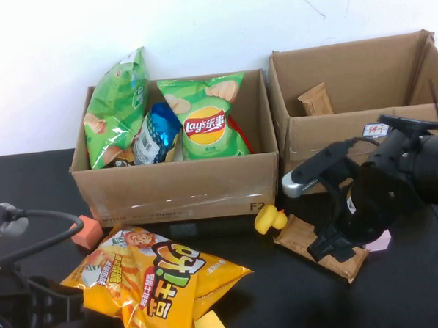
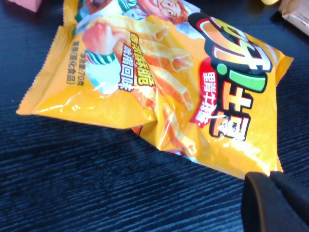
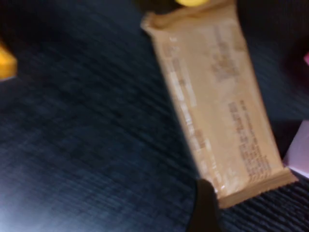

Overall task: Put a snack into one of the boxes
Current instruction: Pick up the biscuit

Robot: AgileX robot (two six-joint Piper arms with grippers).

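Observation:
Two brown cardboard boxes stand at the back. The left box (image 1: 176, 187) holds green chip bags (image 1: 205, 117) and a blue bag. The right box (image 1: 317, 140), with a small white label, holds a brown bar (image 1: 315, 99). A brown snack bar (image 1: 300, 237) lies on the black table in front of the right box. My right gripper (image 1: 333, 245) hovers low over its near end, open and holding nothing; one dark finger (image 3: 205, 208) shows beside the bar (image 3: 217, 96). My left gripper (image 1: 61, 304) is shut and empty at the near left, beside a yellow chip bag (image 1: 159, 281), which also shows in the left wrist view (image 2: 159, 82).
A yellow rubber duck (image 1: 270, 220) sits by the bar's far end. A pink block (image 1: 85, 233) lies left of the yellow bag, a yellow block (image 1: 211, 327) at its near edge, and a pale pink piece (image 1: 381, 240) right of the bar.

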